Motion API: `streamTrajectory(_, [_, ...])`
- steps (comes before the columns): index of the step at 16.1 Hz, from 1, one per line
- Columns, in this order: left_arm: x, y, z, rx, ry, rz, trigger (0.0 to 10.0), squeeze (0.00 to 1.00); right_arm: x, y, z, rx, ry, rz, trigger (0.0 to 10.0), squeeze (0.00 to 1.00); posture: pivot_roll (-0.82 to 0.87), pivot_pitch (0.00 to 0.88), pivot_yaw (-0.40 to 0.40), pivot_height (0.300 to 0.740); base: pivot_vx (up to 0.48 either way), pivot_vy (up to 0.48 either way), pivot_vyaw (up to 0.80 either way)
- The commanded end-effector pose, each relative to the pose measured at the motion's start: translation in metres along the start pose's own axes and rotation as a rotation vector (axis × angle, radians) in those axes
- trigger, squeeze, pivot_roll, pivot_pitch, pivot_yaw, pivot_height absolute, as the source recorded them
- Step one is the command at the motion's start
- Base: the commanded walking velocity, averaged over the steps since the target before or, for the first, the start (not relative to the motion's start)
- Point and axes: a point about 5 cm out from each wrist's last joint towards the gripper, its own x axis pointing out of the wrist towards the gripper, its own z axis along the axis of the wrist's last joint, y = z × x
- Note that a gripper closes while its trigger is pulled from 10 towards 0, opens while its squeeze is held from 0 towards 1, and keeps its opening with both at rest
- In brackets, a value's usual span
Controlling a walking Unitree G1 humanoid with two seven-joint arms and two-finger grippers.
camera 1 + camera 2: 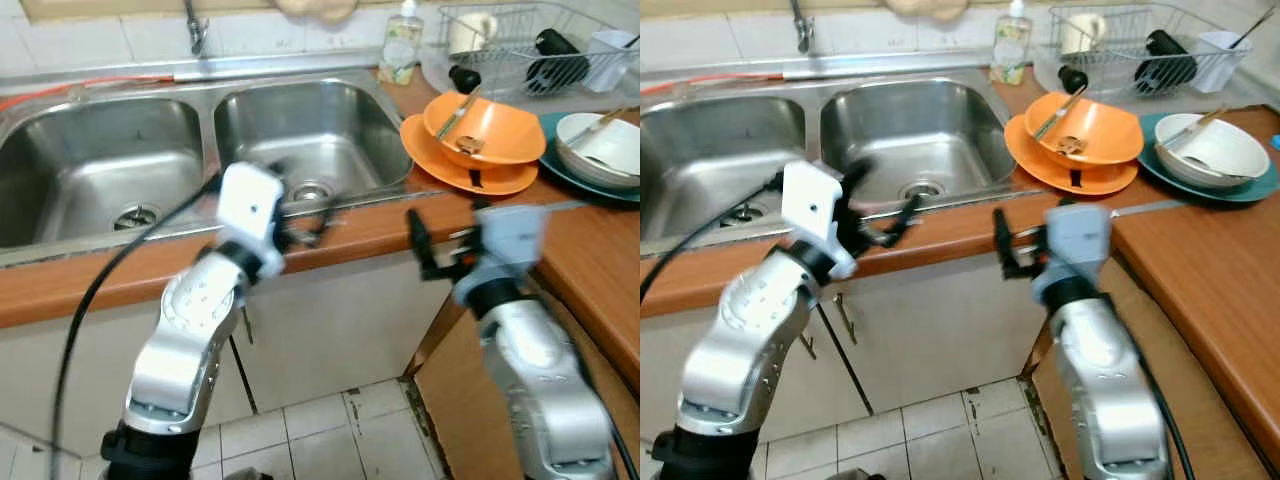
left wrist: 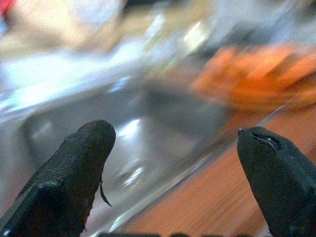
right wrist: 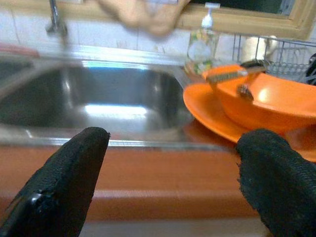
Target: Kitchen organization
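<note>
Both silver arms are raised in front of the wooden counter [image 1: 80, 280], bent at the elbow with the wrists pointing toward the double sink [image 1: 300, 140].

The left gripper [image 1: 300, 215] hovers at the counter's front edge, just before the right-hand basin. Its fingers [image 2: 74, 173] are spread wide with nothing between them; the left wrist view, which is blurred, looks across the basin toward something orange.

The right gripper [image 1: 425, 245] is held near the counter's front edge, below the orange dishes. Its fingers [image 3: 64, 182] are likewise parted and empty, and the right wrist view looks between them over the counter edge.

An orange bowl [image 1: 485, 130] sits on an orange plate [image 1: 470, 170] on the counter just right of the sink, with a utensil [image 3: 232, 74] leaning in the bowl. Beside them to the right, a white bowl [image 1: 1210, 150] rests on a teal plate [image 1: 1240, 185]. Behind, a wire rack [image 1: 520, 50] holds a cup and dark items, and a soap bottle [image 1: 401, 45] stands at the sink's back corner. A tap [image 1: 193, 28] rises behind the basins.
</note>
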Motion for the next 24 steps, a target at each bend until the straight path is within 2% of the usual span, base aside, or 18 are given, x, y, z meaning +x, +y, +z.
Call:
streamTrajectory(1, [-0.004, 0.009, -0.011, 0.035, 0.069, 0.098, 10.0, 0.0, 0.001, -0.002, -0.003, -0.039, 0.031, -0.019, 10.0, 1.0, -0.15, 0.0, 0.029, 0.74, 0.0, 0.0, 0.0])
streamTrajectory(3, [-0.014, 0.013, -0.012, 0.001, 0.059, 0.153, 10.0, 0.0, 0.001, -0.011, -0.003, -0.017, 0.021, -0.105, 10.0, 1.0, -0.14, 0.0, 0.018, 0.74, 0.0, 0.0, 0.0])
streamTrajectory(5, [-0.016, 0.014, -0.012, -0.028, 0.04, 0.17, 10.0, 0.0, 0.0, -0.006, -0.003, -0.017, 0.023, -0.069, 10.0, 1.0, -0.13, 0.0, 0.019, 0.74, 0.0, 0.0, 0.0])
streamTrajectory(6, [-0.014, 0.012, -0.01, -0.032, 0.015, 0.135, 10.0, 0.0, 0.0, -0.003, 0.0, -0.021, 0.0, -0.049, 10.0, 1.0, -0.13, 0.0, 0.019, 0.74, 0.0, 0.0, 0.0])
streamTrajectory(9, [-0.012, 0.011, -0.01, -0.065, 0.008, 0.152, 10.0, 0.0, -0.001, -0.002, 0.006, 0.002, -0.067, -0.062, 10.0, 1.0, -0.12, 0.0, 0.008, 0.74, 0.36, 0.0, 0.0])
streamTrajectory(12, [-0.015, 0.004, -0.009, -0.062, 0.006, 0.133, 10.0, 0.0, 0.001, -0.003, 0.01, 0.005, -0.088, -0.063, 10.0, 1.0, -0.12, 0.0, 0.018, 0.74, 0.396, 0.0, 0.0])
streamTrajectory(17, [-0.015, 0.003, -0.014, -0.073, 0.018, 0.129, 10.0, 0.0, -0.009, -0.004, 0.008, 0.005, -0.091, -0.079, 10.0, 1.0, -0.14, 0.0, 0.037, 0.74, 0.406, 0.0, 0.0])
streamTrajectory(20, [-0.014, 0.002, -0.016, -0.083, 0.022, 0.116, 10.0, 0.0, -0.018, -0.001, 0.011, -0.01, -0.145, -0.05, 10.0, 1.0, -0.16, 0.0, 0.052, 0.74, 0.41, 0.0, -0.65])
streamTrajectory(24, [-0.013, 0.0, -0.017, -0.079, 0.022, 0.115, 10.0, 0.0, -0.026, 0.003, 0.009, -0.03, -0.163, -0.001, 10.0, 1.0, -0.15, 0.0, 0.039, 0.74, 0.407, 0.0, 0.0])
